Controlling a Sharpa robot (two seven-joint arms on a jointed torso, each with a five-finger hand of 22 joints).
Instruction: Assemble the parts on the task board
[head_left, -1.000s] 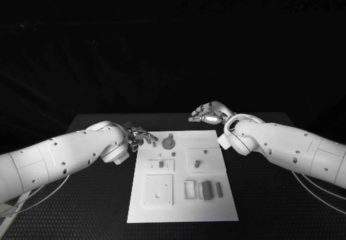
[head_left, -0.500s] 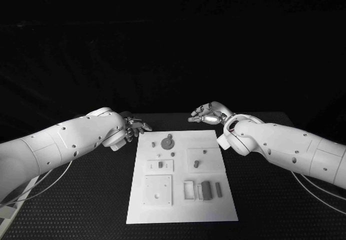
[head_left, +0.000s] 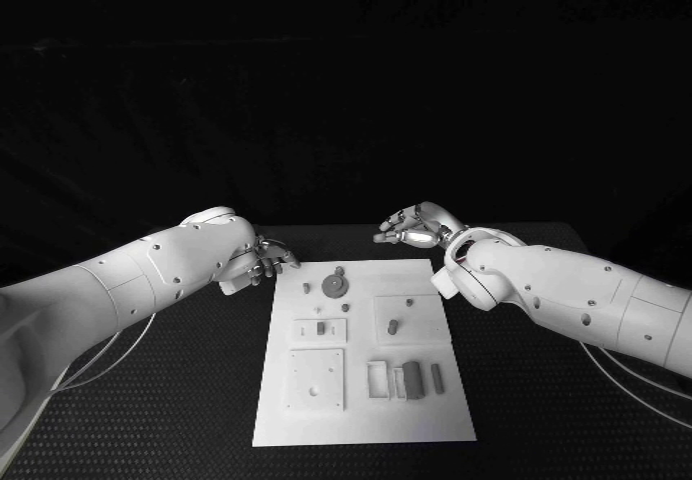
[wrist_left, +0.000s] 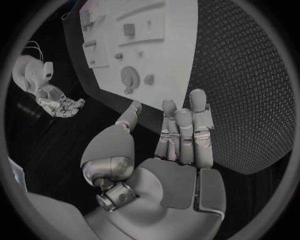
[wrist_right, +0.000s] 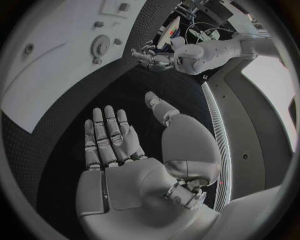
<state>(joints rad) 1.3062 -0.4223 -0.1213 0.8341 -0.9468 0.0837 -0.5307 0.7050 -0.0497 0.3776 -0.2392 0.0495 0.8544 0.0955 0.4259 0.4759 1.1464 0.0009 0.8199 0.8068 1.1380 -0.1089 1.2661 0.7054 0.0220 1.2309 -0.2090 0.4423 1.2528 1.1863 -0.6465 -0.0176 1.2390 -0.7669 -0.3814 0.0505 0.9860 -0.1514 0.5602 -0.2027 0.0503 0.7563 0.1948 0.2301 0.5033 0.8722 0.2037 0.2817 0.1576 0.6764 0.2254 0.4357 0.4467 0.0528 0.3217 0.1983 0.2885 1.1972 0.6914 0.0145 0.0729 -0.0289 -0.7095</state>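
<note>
At about ten o'clock from the board's middle, our left hand hovers over the dark worktop, just off the far left corner of the task board. Its fingers are curled and close together, and it holds nothing. We judge it is about to reach for the small peg near that corner.

The board lies in the middle of the worktop. A round part sits at its twelve o'clock end, two small pegs stand on raised plates near the centre, and a row of loose bars lies towards five o'clock, seemingly laid out ready for picking.

Our right hand hangs at one o'clock, beyond the far right corner, palm open, fingers spread, empty too. No part has yet been picked up, so we judge assembly has barely begun.
</note>
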